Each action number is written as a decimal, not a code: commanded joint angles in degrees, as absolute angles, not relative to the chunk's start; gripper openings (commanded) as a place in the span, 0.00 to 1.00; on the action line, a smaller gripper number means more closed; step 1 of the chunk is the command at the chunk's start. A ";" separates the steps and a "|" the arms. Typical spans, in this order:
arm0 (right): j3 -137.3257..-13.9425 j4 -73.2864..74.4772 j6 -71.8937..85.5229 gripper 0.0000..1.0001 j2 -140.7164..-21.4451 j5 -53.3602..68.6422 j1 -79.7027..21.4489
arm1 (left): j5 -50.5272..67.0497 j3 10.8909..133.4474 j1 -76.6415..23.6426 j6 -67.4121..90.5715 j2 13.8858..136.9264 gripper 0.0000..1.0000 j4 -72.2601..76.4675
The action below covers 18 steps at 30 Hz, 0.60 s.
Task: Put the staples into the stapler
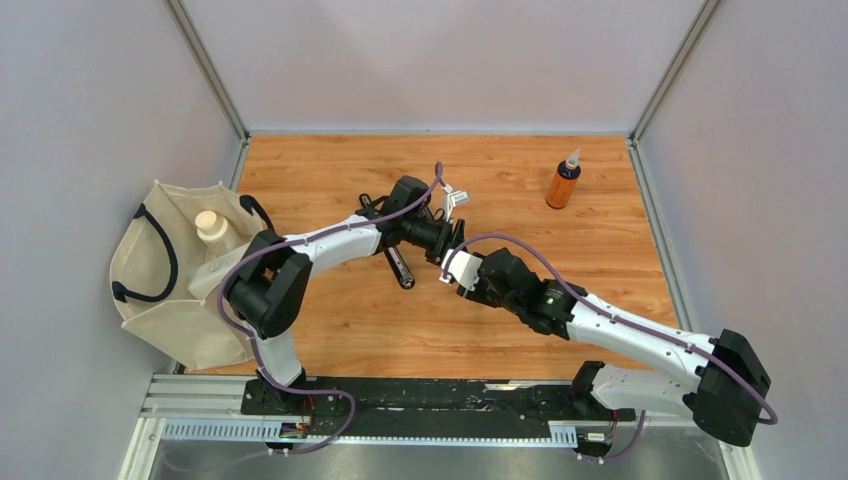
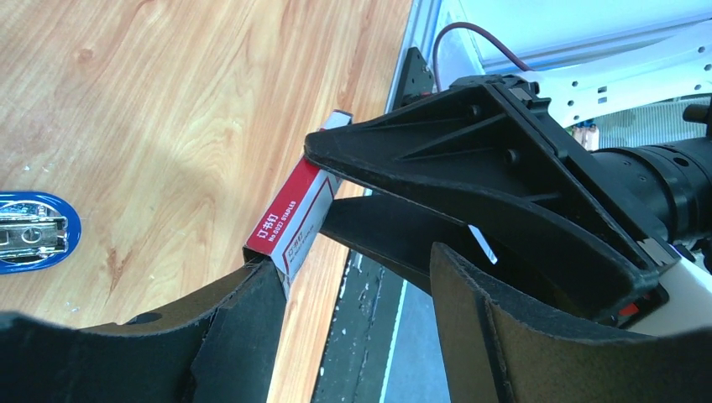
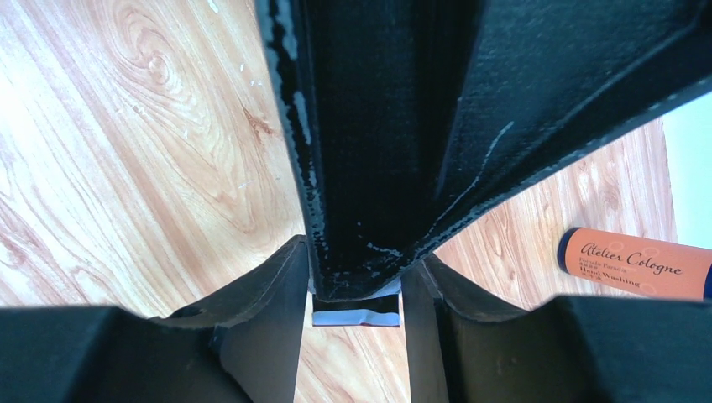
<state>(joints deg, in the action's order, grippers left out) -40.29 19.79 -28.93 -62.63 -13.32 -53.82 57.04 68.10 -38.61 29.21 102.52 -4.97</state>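
Arm poses over the middle of the wooden surface [image 1: 350,330]: the left arm rose from its base, folded at the elbow and ran forward and to the right. The right arm stretched low from its base toward the left, so that the two wrists faced each other tip to tip.

The right gripper [image 3: 356,285] was clenched on the staples box [image 2: 295,217], a small white carton with a red label, pinched between its two fingers and raised off the wood. In the right wrist view only a pale edge of the carton showed between those fingers.

The left gripper [image 2: 353,273] stood released, jaws well apart and grasping nothing. The free lower corner of the carton sat at the tip of one of its fingers [image 2: 243,323], apparently touching it, while the right gripper's fingers reached into the gap.

A blue-rimmed object with a metal part [image 2: 29,231] lay on the wood beside the left gripper. An orange bottle [image 1: 564,183] stood well apart toward the far right, and a cloth bag [image 1: 170,290] lay at the left edge.
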 commanded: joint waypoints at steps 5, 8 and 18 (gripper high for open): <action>-44.30 5.01 -27.77 0.44 -62.66 -12.30 -55.72 | 58.89 70.40 -42.10 28.65 104.24 0.67 -5.80; -44.30 4.66 -28.04 0.45 -63.37 -13.01 -55.99 | 58.97 70.49 -42.27 28.65 104.24 0.66 -5.80; -44.03 3.69 -28.48 0.45 -63.81 -14.50 -56.25 | 59.50 70.31 -42.28 29.09 104.24 0.57 -5.19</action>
